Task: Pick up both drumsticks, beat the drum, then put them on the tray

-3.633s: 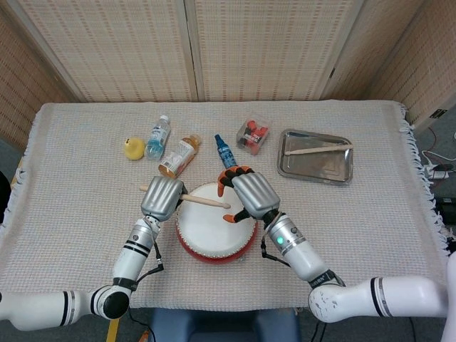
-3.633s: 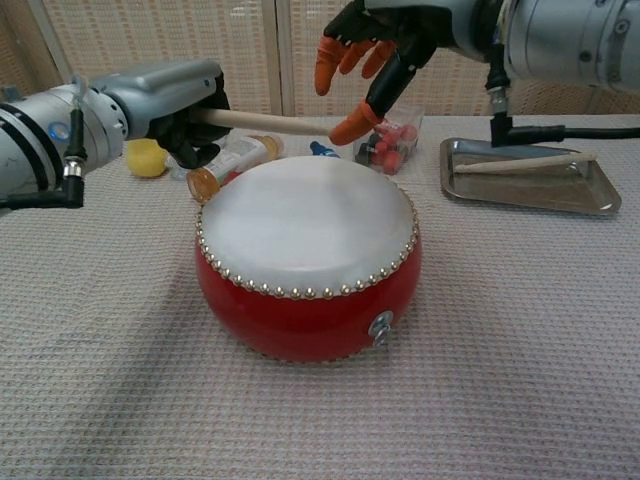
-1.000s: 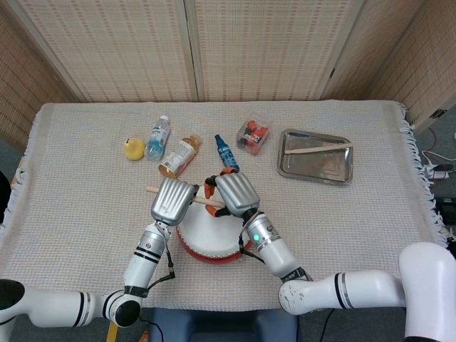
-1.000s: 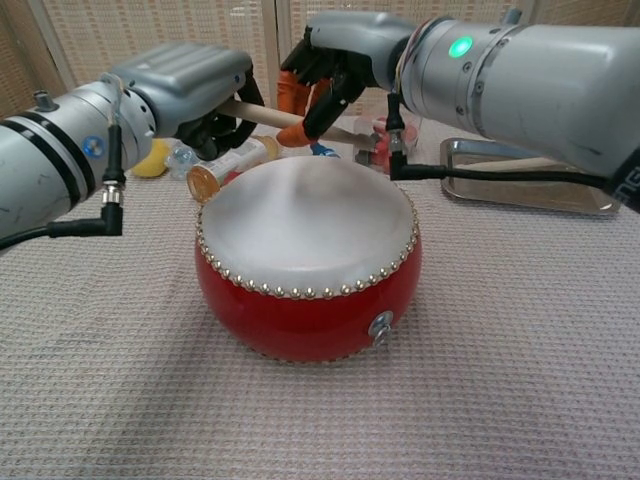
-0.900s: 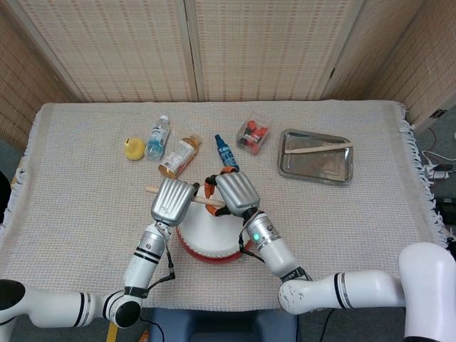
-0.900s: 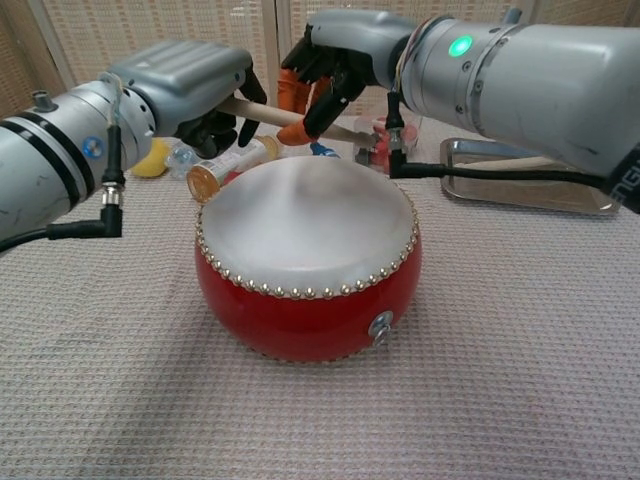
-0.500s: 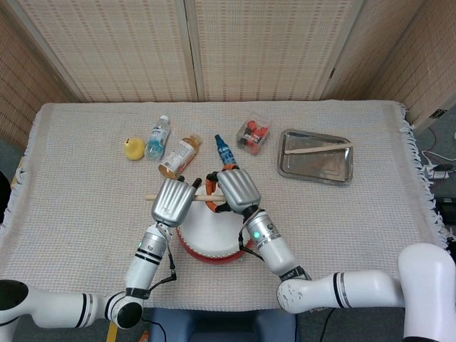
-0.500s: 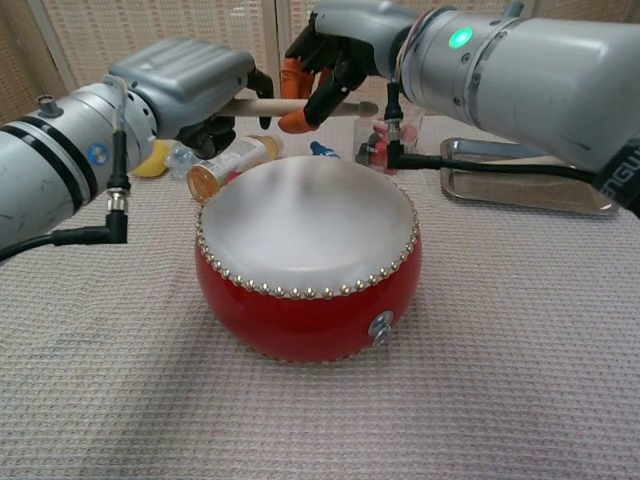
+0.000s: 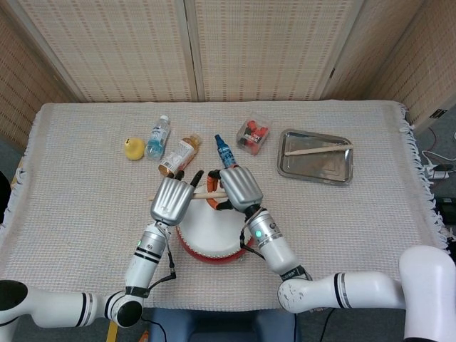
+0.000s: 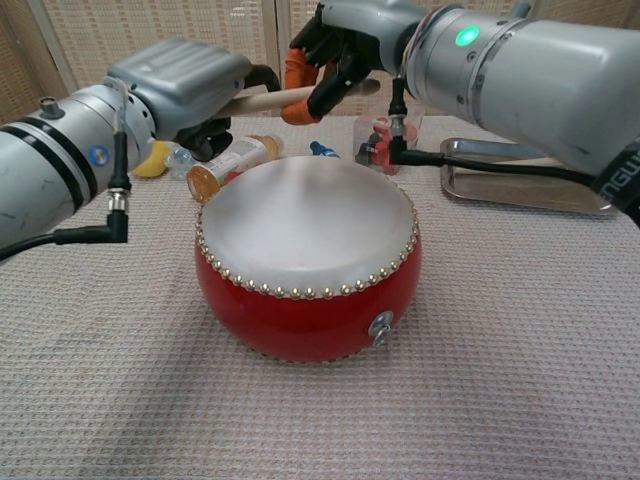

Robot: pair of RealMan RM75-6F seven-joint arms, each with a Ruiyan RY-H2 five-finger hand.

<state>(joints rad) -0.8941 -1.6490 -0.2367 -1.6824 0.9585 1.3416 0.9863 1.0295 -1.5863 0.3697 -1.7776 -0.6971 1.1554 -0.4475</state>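
The red drum (image 9: 210, 231) (image 10: 305, 250) with its white skin stands near the table's front. One wooden drumstick (image 9: 206, 192) (image 10: 268, 98) hangs level above the drum's far edge, between both hands. My right hand (image 9: 239, 187) (image 10: 340, 45) grips its middle with orange-tipped fingers (image 10: 300, 108). My left hand (image 9: 171, 199) (image 10: 185, 80) sits at the stick's left end with its fingers lifted and spread, one arched over the stick. A second drumstick (image 9: 317, 149) (image 10: 520, 163) lies in the metal tray (image 9: 342, 171) (image 10: 520, 195) at the right.
Behind the drum lie a yellow toy (image 9: 132, 148), a water bottle (image 9: 157, 137), an orange-capped bottle (image 9: 178, 157) (image 10: 225, 165), a small blue bottle (image 9: 225, 151) and a clear box of red pieces (image 9: 253, 133) (image 10: 385, 135). A woven cloth covers the table.
The right hand closed its fingers on the stick. The stick has slid rightward and risen; the left hand's fingers have spread.
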